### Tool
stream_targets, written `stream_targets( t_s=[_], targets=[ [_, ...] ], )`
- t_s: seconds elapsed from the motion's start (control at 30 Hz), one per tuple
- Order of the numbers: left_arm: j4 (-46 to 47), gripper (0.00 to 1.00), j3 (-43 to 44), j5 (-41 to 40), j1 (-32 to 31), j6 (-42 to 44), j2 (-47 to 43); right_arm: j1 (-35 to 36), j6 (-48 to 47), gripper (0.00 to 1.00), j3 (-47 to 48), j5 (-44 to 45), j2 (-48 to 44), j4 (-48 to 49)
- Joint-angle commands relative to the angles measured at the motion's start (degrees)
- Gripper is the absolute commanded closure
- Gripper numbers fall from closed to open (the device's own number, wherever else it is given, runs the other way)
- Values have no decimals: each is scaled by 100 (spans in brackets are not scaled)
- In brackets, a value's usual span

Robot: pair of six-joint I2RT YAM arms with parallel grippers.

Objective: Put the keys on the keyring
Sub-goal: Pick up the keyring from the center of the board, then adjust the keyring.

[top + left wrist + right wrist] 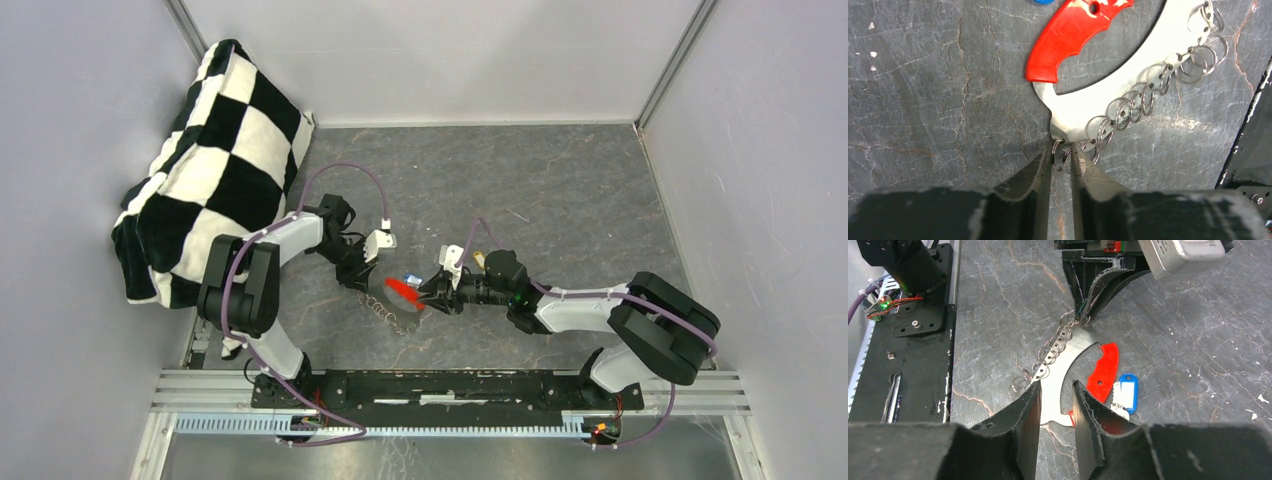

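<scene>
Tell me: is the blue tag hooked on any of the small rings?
No, the blue tag lies beside the red grip, across the plate from the rings.

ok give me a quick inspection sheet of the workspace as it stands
surface: grey marbled tabletop, a few white flecks
job's things: keyring, a metal crescent with a red handle and a row of small rings, flat on the table; blue key tag beside the red handle, on no ring
clutter: checkered cloth in the far left corner
grippers: left gripper closed on the end rings; right gripper above the crescent's other end, not holding it
cables: purple cables looped along both arms
surroundings: pale walls, metal rail at the near edge
</scene>
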Motion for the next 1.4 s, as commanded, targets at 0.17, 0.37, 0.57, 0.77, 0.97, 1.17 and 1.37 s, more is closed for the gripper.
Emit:
stream_targets(
  t_s=[0.17, 0.37, 0.57, 0.77, 0.97, 1.17, 1.37],
  targets=[
    [-312, 98, 177, 108, -76, 418, -312, -71, 49, 75, 255, -191, 35, 83],
    [-1026, 98, 775, 152, -162, 537, -985, -113, 51, 70, 337, -166, -209, 272],
    [-1483, 98, 1162, 121, -435, 595, -1939, -112, -145, 60, 430, -63, -680, 267],
    [-1368, 98, 928, 117, -1025, 1497, -3474, -119, -284, 47, 638, -10, -1212, 84],
    [-952, 98, 671, 533, -1284, 2126, -4634, -118, -331, 44, 1079, -419, -1461, -163],
    [-935, 98, 1074, 1086, -1377, 1211, -4678, -13, 77, 49, 1231, -856, -1468, 337],
    [-594, 98, 1205, 1524, -1377, 297, -4757, 387, -110, 57, 1480, -858, -1433, 14]
  ],
)
